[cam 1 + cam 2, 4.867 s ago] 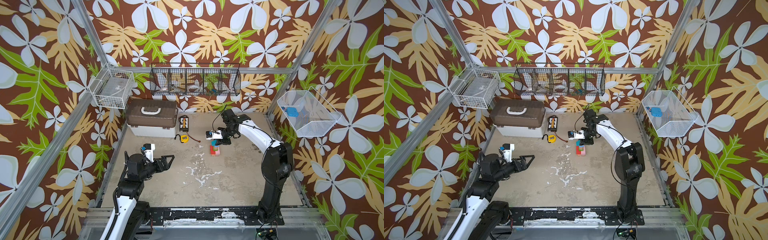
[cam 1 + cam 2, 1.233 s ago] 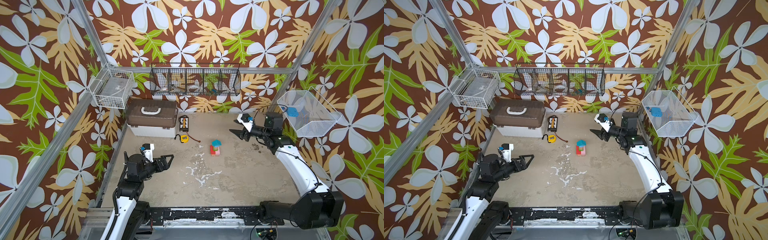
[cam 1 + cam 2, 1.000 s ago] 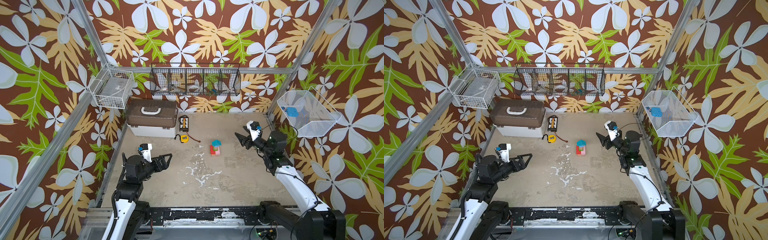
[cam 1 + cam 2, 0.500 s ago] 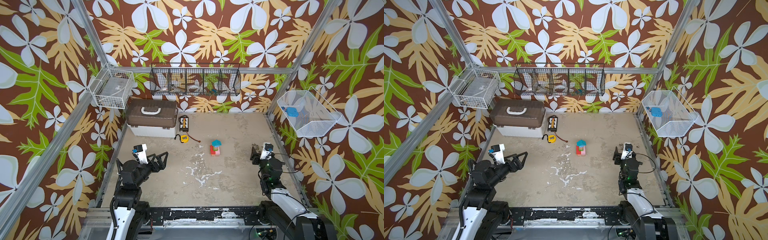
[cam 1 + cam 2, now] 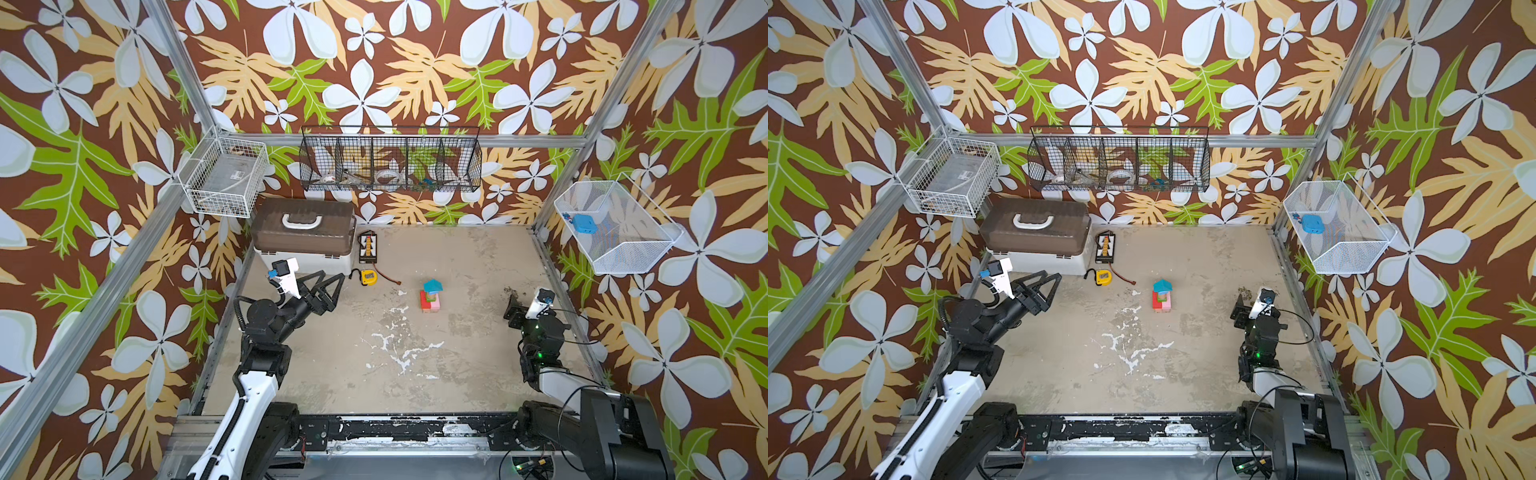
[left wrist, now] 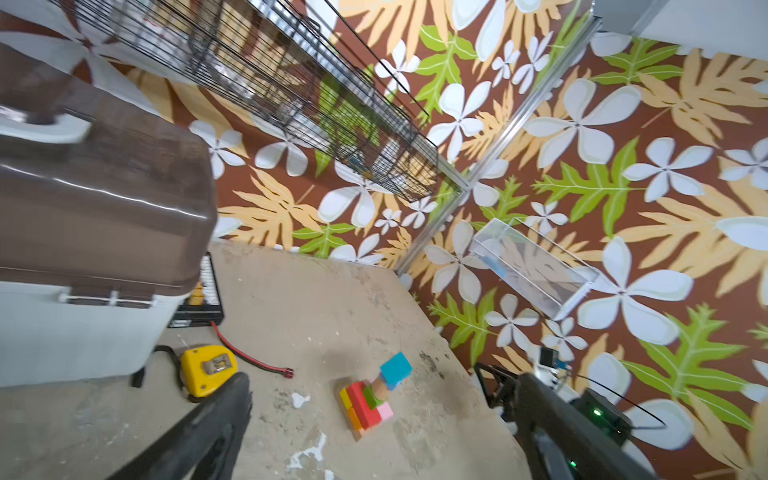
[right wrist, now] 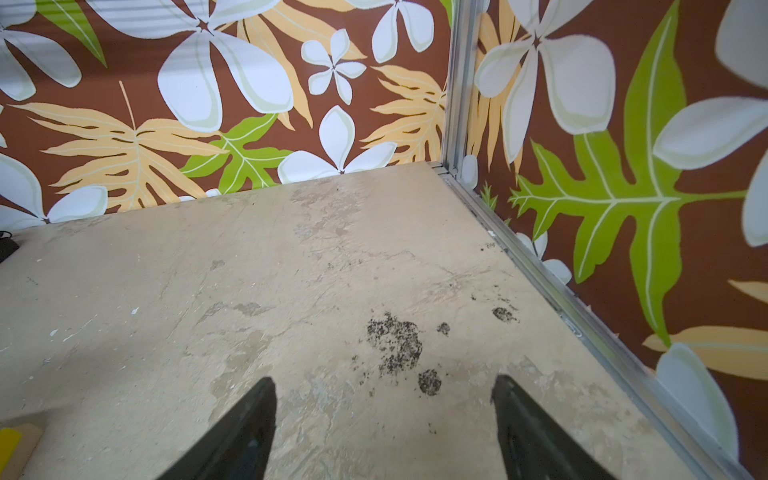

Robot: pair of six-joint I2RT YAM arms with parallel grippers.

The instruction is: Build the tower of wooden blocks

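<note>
My left gripper (image 5: 1053, 275) hangs with its jaws spread over the left side of the table (image 5: 1204, 257), near the brown-lidded box (image 5: 1036, 235). My right gripper (image 5: 1239, 309) sits low by the right edge. Between them, well apart from both, the tower (image 5: 1162, 296) stands upright with its teal block (image 5: 1163, 286) on top and the yellow tape measure (image 5: 1102, 276) to its left.

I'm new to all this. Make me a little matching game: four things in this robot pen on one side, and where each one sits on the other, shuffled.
Things:
1. tower
2. tape measure
3. box
4. blue item

Places:
A. in the white basket, up on the right
B. back left corner of the table
C. between box and tower
D. alone near the table's middle

Pairs: 1-D, 2-C, 3-B, 4-A
</note>
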